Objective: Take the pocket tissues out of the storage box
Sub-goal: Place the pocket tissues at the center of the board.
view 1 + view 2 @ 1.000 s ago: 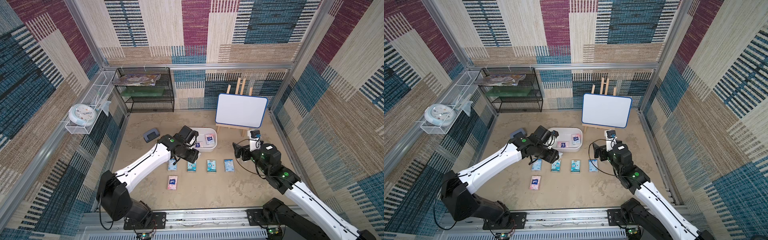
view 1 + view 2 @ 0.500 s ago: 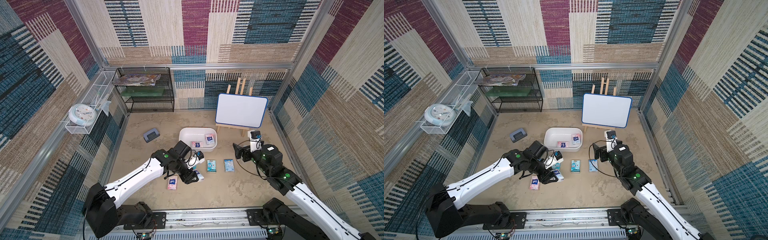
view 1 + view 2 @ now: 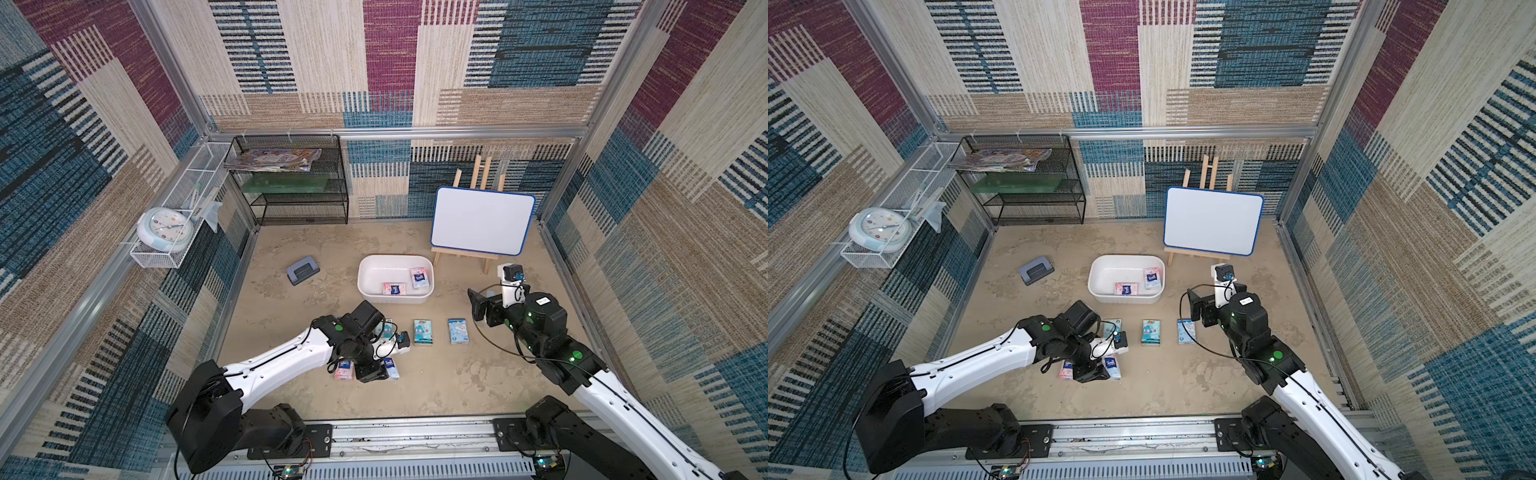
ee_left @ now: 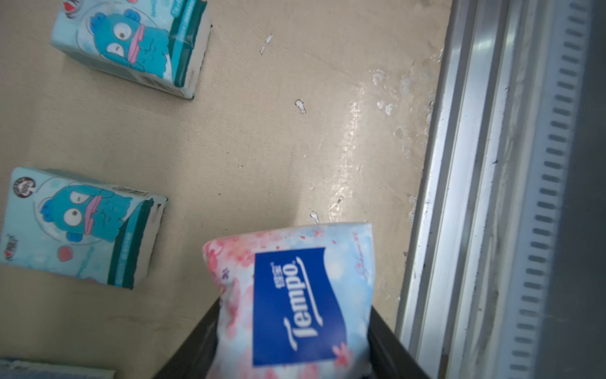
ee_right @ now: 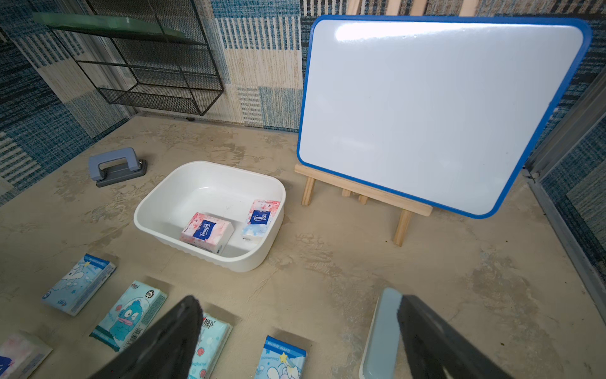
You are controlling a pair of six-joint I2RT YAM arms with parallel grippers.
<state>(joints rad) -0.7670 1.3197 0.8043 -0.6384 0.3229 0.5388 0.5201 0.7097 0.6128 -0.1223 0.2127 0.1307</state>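
**Left pincer low over bare floor with one packet; two more lie in the tub**

In both top views, the left gripper (image 3: 376, 372) hangs low near the front metal rail (image 3: 415, 432). Its jaws pinch a pink-and-pale-blue plastic tissue packet with a dark-blue logo (image 3: 391, 368), whose long axis runs front to back. On the other side of the jaws, just beside them, a pink flat packet (image 3: 344, 370) lies on the sandy floor. A row of light-blue cartoon packets (image 3: 422, 331) lies between this gripper and the white plastic storage box with rounded corners (image 3: 365, 266). Inside the box are a flat logo packet (image 3: 394, 289) by the near wall and a second logo packet (image 3: 418, 277) at the right end. The right gripper (image 3: 478, 305) stands just off that end, so I judge it the nearer arm for those two.

In the left wrist view, the held packet (image 4: 295, 295) fills the gap between the dark jaws and touches both. Bare floor lies under its free end. The rail (image 4: 475, 197) is close on one side, and two cartoon packets (image 4: 82, 226) are well apart on the other. Whether it touches the floor I cannot tell.

In the right wrist view, the right gripper (image 5: 300, 305) is spread wide, with nothing between its jaws. The box (image 5: 147, 203) lies ahead with open floor between. A white board on a wooden easel (image 5: 442, 108) near the box's end narrows the room there.
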